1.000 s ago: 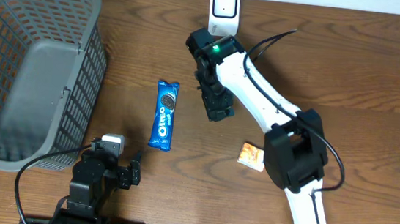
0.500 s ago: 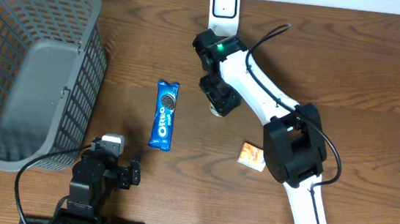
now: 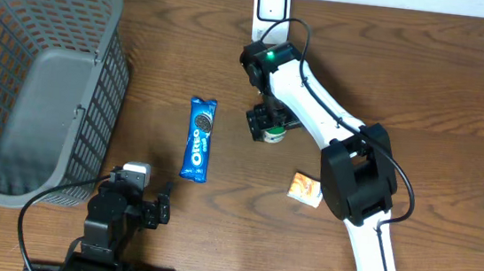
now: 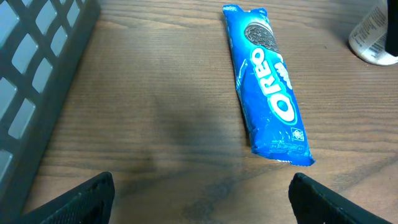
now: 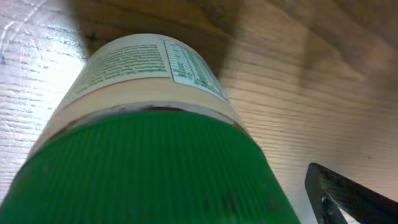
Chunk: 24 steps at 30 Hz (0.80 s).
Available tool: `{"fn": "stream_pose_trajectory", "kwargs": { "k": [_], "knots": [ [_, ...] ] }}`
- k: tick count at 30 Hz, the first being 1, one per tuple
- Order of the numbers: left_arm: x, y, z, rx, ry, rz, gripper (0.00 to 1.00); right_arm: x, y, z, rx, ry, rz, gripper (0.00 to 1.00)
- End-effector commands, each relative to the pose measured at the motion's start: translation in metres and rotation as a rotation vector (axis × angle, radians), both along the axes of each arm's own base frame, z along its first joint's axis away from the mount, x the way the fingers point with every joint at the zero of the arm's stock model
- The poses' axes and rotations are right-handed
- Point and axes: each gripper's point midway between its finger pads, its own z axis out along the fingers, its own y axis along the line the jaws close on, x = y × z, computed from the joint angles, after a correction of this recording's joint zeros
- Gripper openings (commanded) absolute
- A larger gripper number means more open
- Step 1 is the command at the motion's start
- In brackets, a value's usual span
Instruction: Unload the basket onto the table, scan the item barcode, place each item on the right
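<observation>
Right gripper (image 3: 265, 123): hangs directly over the white plastic bottle with green ribbed cap (image 5: 143, 149). The bottle stands upright on the brown wooden table (image 3: 424, 91), a short way right of the blue Oreo biscuit pack (image 3: 199, 138). In the wrist view only one dark finger (image 5: 348, 196) shows, set clear of the cap. Jaws read as spread, gripping nothing.

Left gripper (image 4: 199, 200): below the Oreo pack, fingers wide apart, bare wood between them, touching nothing.

White barcode scanner (image 3: 271, 9): above and right of the Oreo pack, at the table's far edge.

Grey plastic lattice basket (image 3: 110, 25): left of the Oreo pack.

Small orange packet (image 3: 304, 189): right and below.
</observation>
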Motion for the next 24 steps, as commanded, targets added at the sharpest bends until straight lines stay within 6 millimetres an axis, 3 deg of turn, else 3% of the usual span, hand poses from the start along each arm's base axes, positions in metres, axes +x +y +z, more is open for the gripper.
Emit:
{"fn": "stream_pose_trajectory", "kwargs": {
  "k": [1, 5, 8, 20, 24],
  "knots": [
    [-0.001, 0.001, -0.006, 0.0, 0.008, 0.006, 0.9, -0.001, 0.008, 0.027, 0.072, -0.03, -0.017, 0.99],
    [-0.001, 0.001, -0.006, 0.0, 0.008, 0.006, 0.9, -0.011, 0.03, 0.059, 0.246, -0.024, -0.272, 0.99],
    [-0.001, 0.001, -0.006, 0.0, 0.008, 0.006, 0.9, -0.007, 0.039, 0.08, 0.325, -0.061, -0.408, 0.99],
    [-0.001, 0.001, -0.006, 0.0, 0.008, 0.006, 0.9, -0.008, 0.026, 0.07, 0.18, -0.154, -1.194, 0.99],
    [-0.001, 0.001, -0.006, 0.0, 0.008, 0.006, 0.9, -0.003, 0.022, 0.069, 0.161, -0.204, -1.301, 0.99]
  ]
}}
